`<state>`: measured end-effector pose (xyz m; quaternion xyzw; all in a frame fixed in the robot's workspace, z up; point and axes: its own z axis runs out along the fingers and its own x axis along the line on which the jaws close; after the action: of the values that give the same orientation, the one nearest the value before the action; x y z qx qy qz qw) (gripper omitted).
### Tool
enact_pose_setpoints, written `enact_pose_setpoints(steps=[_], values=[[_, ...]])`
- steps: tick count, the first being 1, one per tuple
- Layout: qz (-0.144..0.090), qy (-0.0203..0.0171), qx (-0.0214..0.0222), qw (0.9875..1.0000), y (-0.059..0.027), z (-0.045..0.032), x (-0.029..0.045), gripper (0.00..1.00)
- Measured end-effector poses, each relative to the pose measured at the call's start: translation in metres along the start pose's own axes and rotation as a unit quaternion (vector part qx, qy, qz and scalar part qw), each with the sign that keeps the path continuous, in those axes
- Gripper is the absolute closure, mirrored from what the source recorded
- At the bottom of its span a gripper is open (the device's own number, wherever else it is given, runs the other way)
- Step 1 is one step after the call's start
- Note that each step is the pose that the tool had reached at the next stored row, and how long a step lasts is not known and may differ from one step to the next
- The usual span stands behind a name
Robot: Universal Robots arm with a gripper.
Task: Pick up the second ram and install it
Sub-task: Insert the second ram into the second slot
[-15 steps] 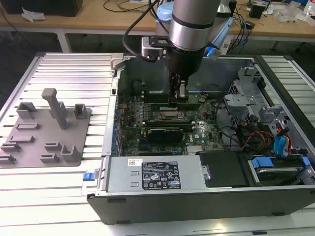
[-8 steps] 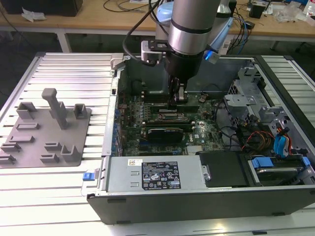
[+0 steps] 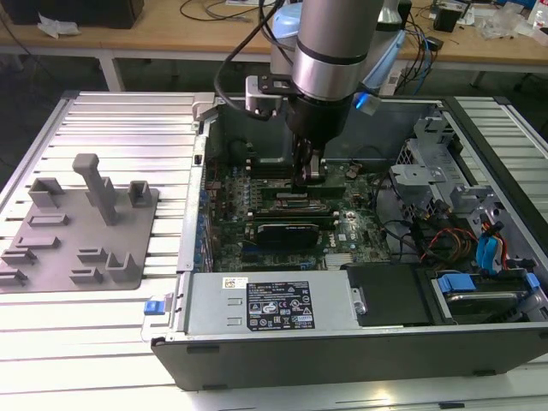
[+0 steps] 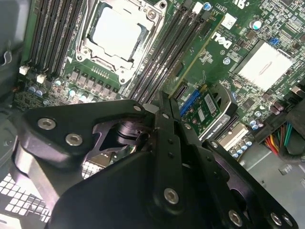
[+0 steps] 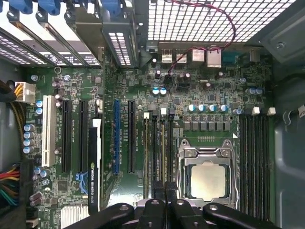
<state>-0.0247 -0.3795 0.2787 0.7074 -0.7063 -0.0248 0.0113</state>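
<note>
My gripper [image 3: 310,175] is lowered into the open computer case, right over the memory slots beside the processor socket. The black fingers [image 5: 157,198] stand pressed close together. The second ram [image 4: 200,52] is a thin green stick seen edge-on. It stands in a slot and runs in under my fingertips [image 4: 162,102]. In the first wrist view the same stick [image 5: 162,148] lies along the slots next to the silver processor [image 5: 207,181]. How deep it sits in the slot is hidden by the fingers.
A black expansion card [image 3: 291,231] stands in the motherboard just in front of the gripper. The grey plastic fixture [image 3: 81,231] lies on the slatted table at the exterior view's left. The power supply [image 3: 265,304], drive cage [image 3: 428,171] and cables crowd the case.
</note>
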Motion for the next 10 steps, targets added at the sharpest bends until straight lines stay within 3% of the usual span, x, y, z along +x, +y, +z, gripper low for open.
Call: enact_pose_setpoints(steps=[10], values=[[0.000, 0.0000, 0.0004, 1.0000, 0.0045, 0.0162, 0.0003, 0.91]])
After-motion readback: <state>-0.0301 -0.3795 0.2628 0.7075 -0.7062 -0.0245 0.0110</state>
